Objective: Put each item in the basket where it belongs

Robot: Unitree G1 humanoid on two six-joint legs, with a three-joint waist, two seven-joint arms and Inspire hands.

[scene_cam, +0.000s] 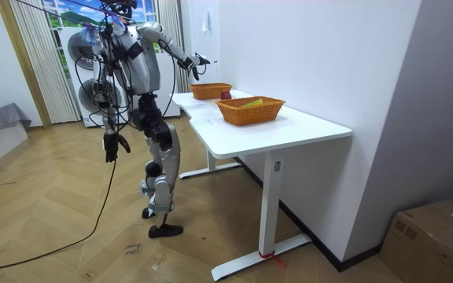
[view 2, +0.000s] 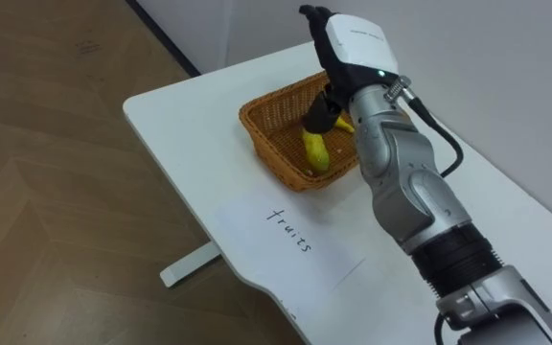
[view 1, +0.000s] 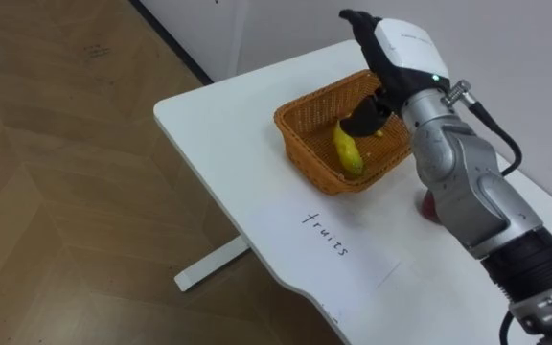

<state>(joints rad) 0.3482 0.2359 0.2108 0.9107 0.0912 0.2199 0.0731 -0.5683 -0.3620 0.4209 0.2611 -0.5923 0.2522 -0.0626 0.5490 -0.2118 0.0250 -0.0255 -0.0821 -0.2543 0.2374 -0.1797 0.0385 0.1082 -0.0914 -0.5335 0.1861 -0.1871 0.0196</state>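
A yellow banana [view 1: 348, 149] lies inside the wicker basket [view 1: 300, 120] at the far end of the white table [view 1: 209, 134]. A paper sheet with "fruits" handwritten on it [view 1: 326, 233] lies in front of that basket. My right hand [view 1: 396, 48] hangs over the basket with its fingers stretched out, open, the thumb just above the banana's top end. A red fruit [view 1: 427, 206] peeks out from behind my right forearm. My left hand [scene_cam: 112, 146] hangs relaxed at my side. I stand at the table's far end in the room view.
A second wicker basket [scene_cam: 250, 110] with yellowish contents stands nearer the room camera, the red fruit [scene_cam: 225, 95] between the two baskets. The table's edge runs close along my left, with wooden floor below. A cardboard box [scene_cam: 439, 236] sits by the wall.
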